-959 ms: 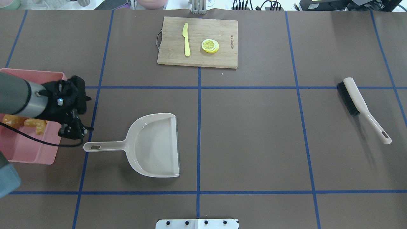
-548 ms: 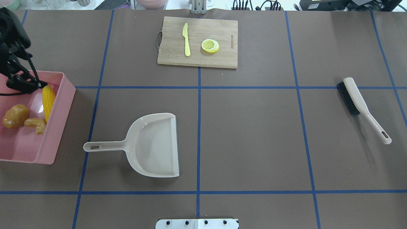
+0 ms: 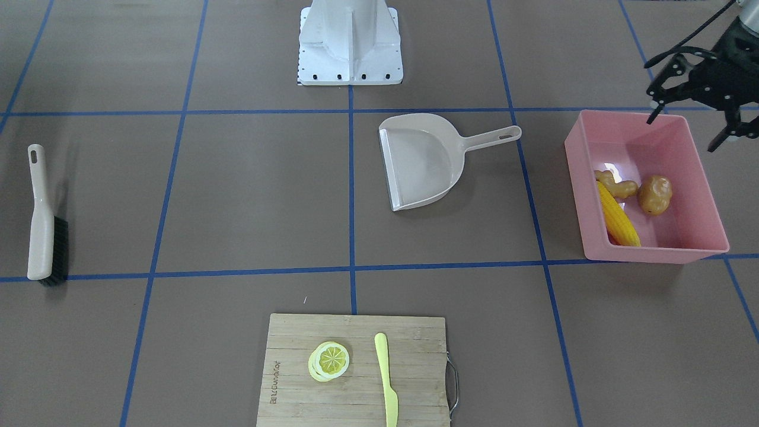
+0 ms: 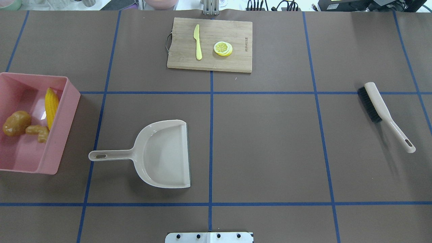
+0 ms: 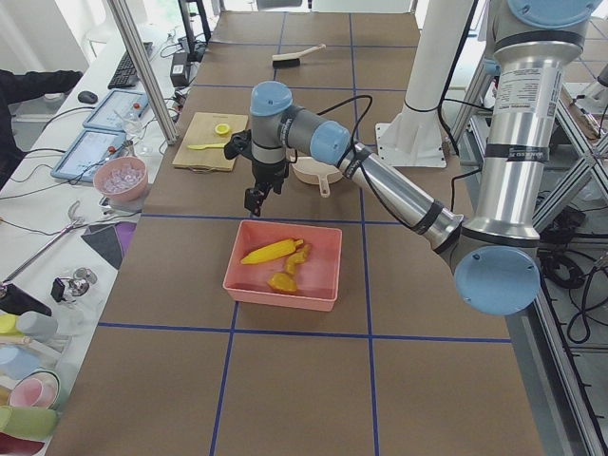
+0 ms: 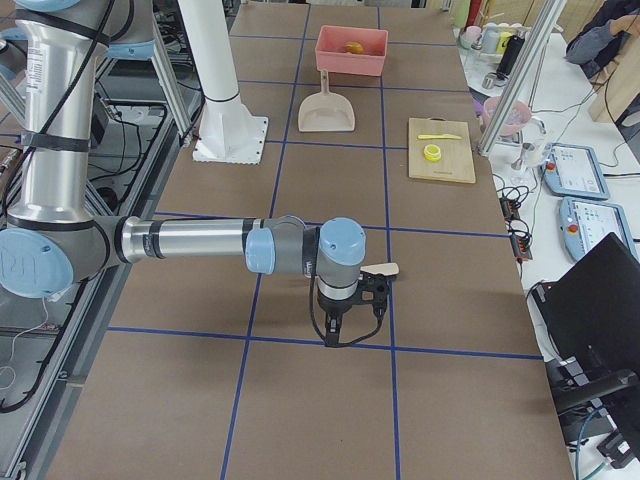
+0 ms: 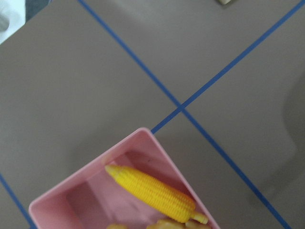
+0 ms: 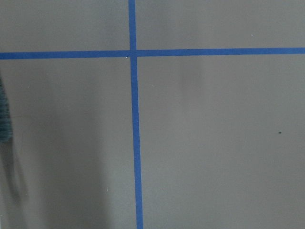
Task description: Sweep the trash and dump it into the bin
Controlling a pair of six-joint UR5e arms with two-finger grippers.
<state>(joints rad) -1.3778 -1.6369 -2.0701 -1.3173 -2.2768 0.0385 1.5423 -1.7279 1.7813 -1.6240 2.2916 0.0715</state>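
Brown table (image 4: 270, 141), pink bin (image 4: 60, 141) far left, left gripper (image 3: 686, 121) splayed near its rim.

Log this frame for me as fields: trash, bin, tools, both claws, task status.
trash: corn cob, potato, ginger root, all inside the bin
bin: pink tub, table's left end
dustpan: empty, flat on table, unheld
brush: on table, right side, unheld
left claw: open, empty, raised near the bin
right claw: near the brush; open, empty
status: dumping looks done
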